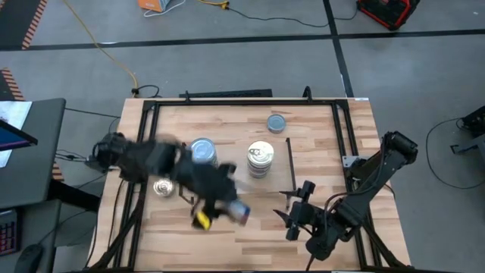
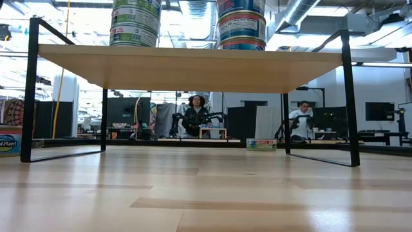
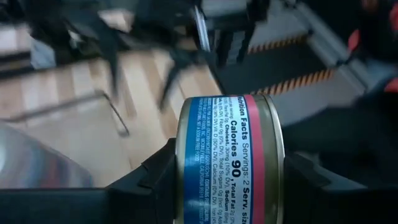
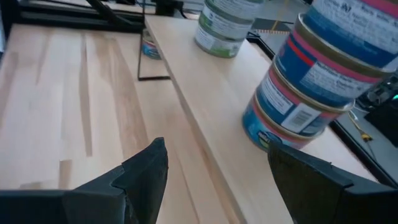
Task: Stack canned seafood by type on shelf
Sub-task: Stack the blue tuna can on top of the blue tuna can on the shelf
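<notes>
The left end effector (image 1: 221, 205) grips a blue-and-pink tin (image 3: 231, 163) on its side above the table (image 1: 258, 220), apparently beside the blue-lidded stack (image 1: 203, 152) on the shelf (image 2: 193, 67). The right end effector (image 1: 297, 208) waits released near the shelf's right end.

Glossy printed paper label on metal tin (image 3: 231, 163), smooth pale wood shelf (image 2: 193, 67), matt black metal legs (image 2: 351, 96)

Left gripper (image 1: 224, 211) clamps a load; right gripper (image 1: 297, 214) gapes.
</notes>
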`<control>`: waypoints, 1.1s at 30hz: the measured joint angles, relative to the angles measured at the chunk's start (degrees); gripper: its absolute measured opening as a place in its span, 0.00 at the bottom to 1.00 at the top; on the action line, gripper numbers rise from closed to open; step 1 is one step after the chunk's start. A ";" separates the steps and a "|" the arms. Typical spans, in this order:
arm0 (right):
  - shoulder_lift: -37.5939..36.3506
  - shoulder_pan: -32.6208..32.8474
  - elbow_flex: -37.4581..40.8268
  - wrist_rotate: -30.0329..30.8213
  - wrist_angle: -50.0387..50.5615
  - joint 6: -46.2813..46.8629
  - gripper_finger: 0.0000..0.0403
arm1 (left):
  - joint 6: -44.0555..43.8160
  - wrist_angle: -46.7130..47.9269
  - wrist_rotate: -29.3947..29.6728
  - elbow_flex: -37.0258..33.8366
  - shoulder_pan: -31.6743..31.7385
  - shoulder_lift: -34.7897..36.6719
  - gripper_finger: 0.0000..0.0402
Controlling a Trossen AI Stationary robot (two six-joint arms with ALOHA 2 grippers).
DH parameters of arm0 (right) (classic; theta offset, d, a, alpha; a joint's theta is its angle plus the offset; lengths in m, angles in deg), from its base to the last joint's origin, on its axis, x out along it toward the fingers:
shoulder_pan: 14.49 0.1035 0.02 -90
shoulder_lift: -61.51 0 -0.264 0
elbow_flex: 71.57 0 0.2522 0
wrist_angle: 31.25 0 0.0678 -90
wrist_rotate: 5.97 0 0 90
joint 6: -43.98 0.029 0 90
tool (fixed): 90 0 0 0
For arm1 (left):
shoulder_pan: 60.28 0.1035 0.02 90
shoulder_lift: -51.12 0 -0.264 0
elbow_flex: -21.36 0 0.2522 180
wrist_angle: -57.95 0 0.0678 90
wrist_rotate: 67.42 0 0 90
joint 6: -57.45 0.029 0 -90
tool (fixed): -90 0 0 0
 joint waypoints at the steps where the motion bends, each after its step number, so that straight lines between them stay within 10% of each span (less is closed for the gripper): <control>1: 0.00 0.32 0.20 0.02 0.23 0.14 0.75 | 0.32 0.06 -1.70 1.40 2.15 0.02 0.47; 17: -0.69 0.95 0.26 4.14 3.86 -0.64 0.75 | 2.00 0.42 -31.76 4.32 30.66 -0.17 0.48; 33: -3.21 -0.81 0.22 4.17 5.42 -1.23 0.75 | -2.45 -9.79 -40.14 4.26 33.97 -5.50 0.47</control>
